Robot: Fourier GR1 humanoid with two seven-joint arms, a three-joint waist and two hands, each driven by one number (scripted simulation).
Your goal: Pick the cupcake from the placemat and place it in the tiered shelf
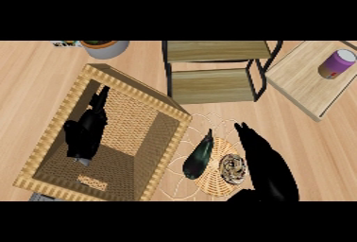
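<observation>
Cupcake [233, 168] sits on the round woven placemat [209, 184], immediately to the left of the right hand [268, 163] and level with its palm. Whether the two touch cannot be told.

Right hand: fingers extended and nearly straight, pointing away from the robot past the cupcake. It is open and holds nothing.

Judged step: closing on the cupcake for the pick. Recommendations:
- Bring the palm in leftward so the cupcake sits between thumb and fingers before curling; the fingertips currently reach beyond it.
- Grip low on the wrapper rather than on the topping.
- A dark aubergine [199, 153] lies on the same placemat, just beyond the cupcake on the side away from the hand. Any sideways shove of the cupcake risks driving it into the aubergine, so close on it rather than sweep.
- Lift straight up before travelling, as the mat may drag.

Further out, ahead of the fingertips and a little to their left, the tiered shelf [213, 85] stands on the bench [307, 137], with two wooden levels in a black frame. The nearer, lower level looks the easier target.

Far right of the hand, a wooden tray [300, 78] carries a purple can with a pale top, clear of the route.

Left hand [85, 134] rests open over a large wicker basket [132, 87], well apart.
</observation>
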